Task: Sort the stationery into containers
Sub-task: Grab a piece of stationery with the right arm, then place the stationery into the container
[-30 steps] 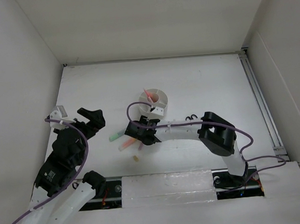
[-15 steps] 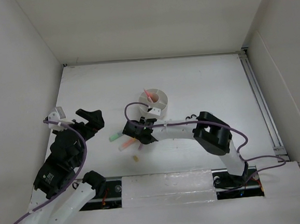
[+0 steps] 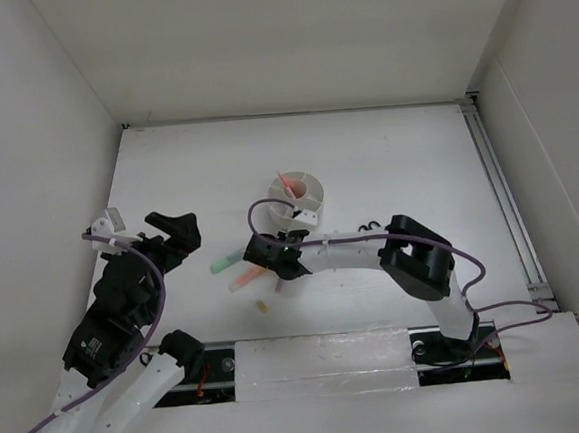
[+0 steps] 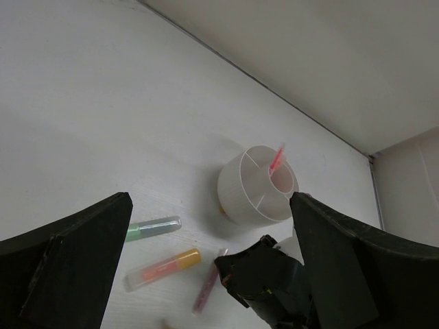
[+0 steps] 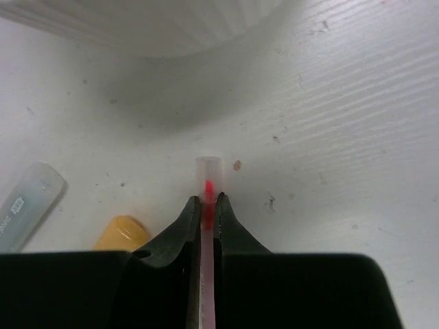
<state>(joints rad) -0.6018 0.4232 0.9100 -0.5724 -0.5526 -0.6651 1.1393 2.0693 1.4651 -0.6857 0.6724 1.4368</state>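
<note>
1. Right wrist view: the right gripper (image 5: 207, 200) is pinched narrow on a thin pink pen (image 5: 208, 171). The pen's clear-capped end juts past the fingertips toward the white desk organizer (image 5: 171, 27).
2. Lift straight up before you travel. An orange highlighter (image 5: 122, 233) lies just beside the fingers, and a green highlighter (image 5: 27, 199) lies beyond it.
3. Tilt the pen upright over a free compartment. A red pen (image 4: 276, 159) already leans out near the organizer's centre.
4. Release only once the tip is below the rim.
5. The left gripper (image 3: 145, 226) hangs wide open, well apart; leave it out of the path.
</note>
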